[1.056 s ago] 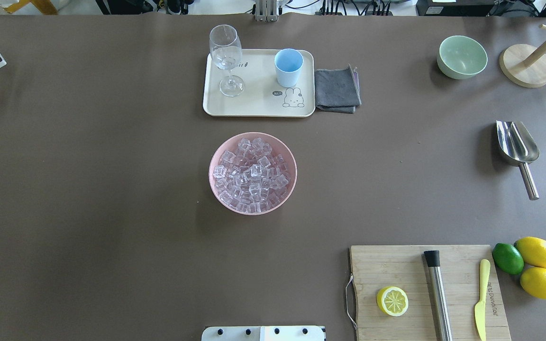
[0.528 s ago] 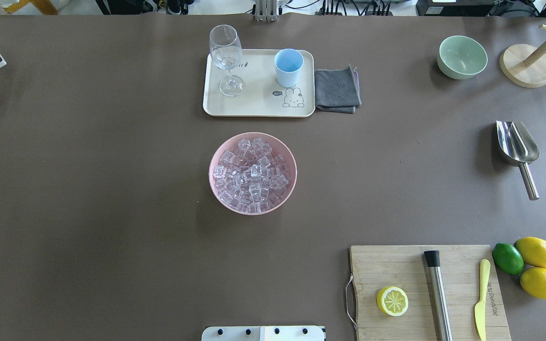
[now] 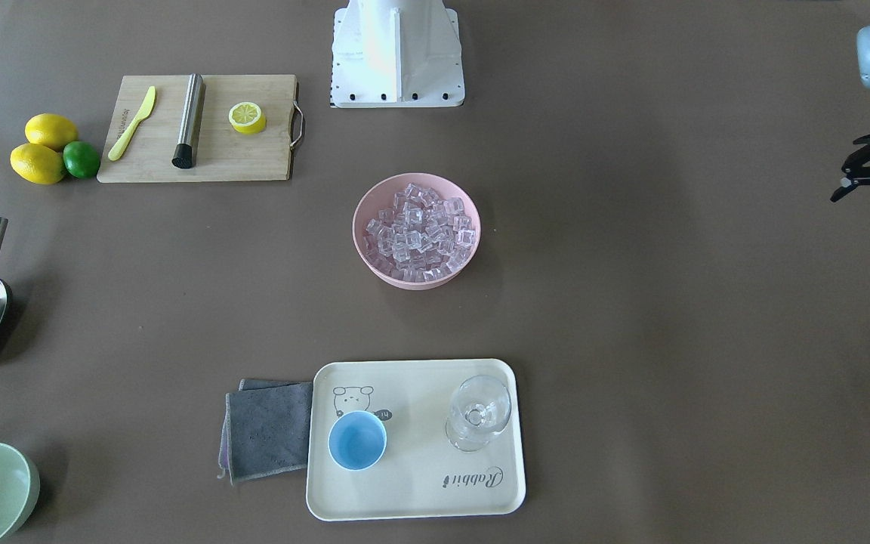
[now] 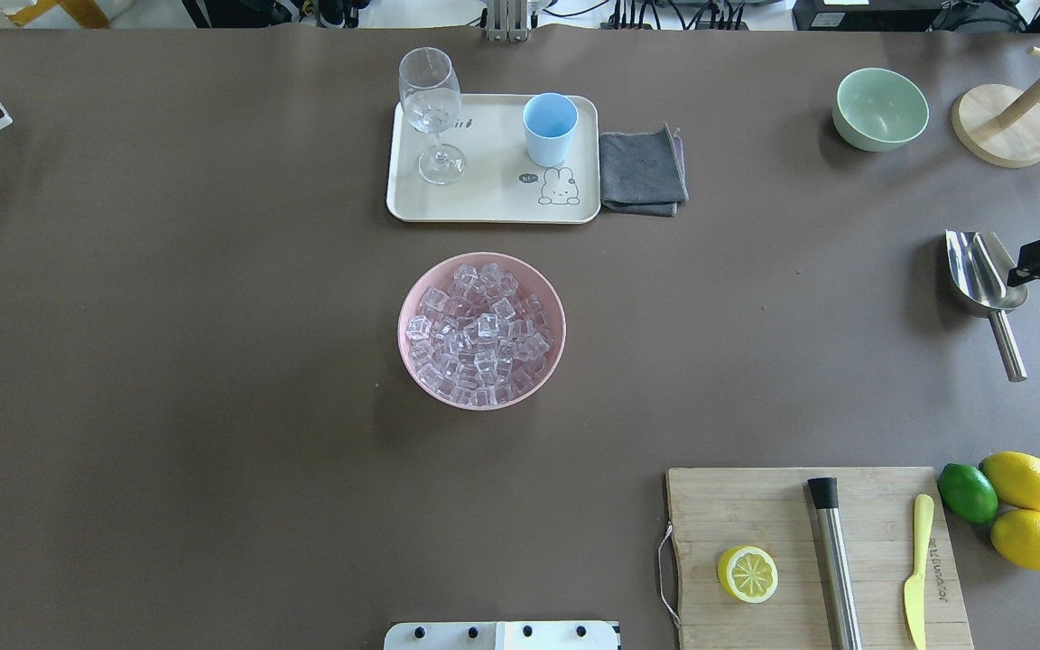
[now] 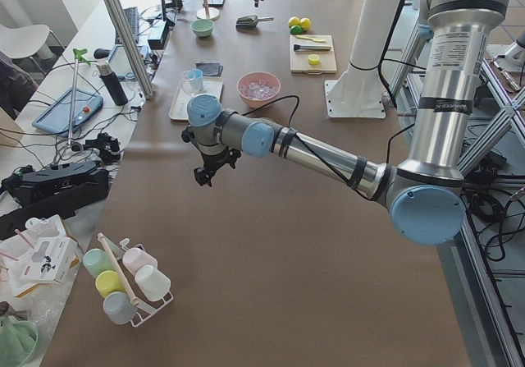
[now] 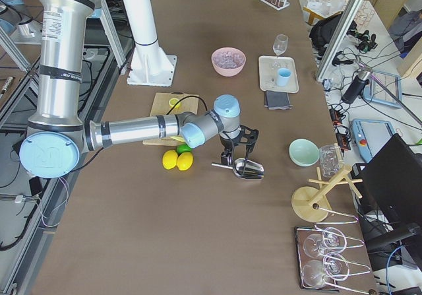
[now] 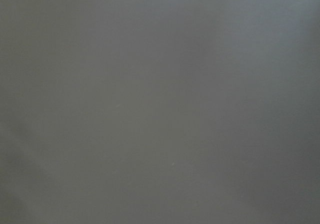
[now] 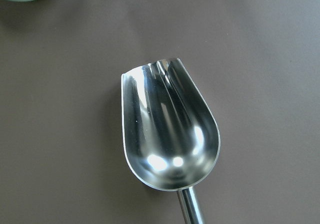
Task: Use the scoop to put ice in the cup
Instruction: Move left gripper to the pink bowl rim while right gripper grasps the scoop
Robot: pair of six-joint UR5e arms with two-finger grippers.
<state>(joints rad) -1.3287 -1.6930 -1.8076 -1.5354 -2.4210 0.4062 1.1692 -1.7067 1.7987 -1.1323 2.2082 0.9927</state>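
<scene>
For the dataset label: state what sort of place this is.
Most likely a robotics lab staged as a drinks station: a robot arm over a covered table, cables and electronics alongside, and props such as ice in a pink bowl and a scoop.

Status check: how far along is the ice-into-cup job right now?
Done: nothing yet; the cup on the tray is empty. In hand: the right gripper hangs open above the scoop, which lies ungrasped on the table. Left: grasp the scoop, dig into the ice in the pink bowl, tip it into the cup.
</scene>
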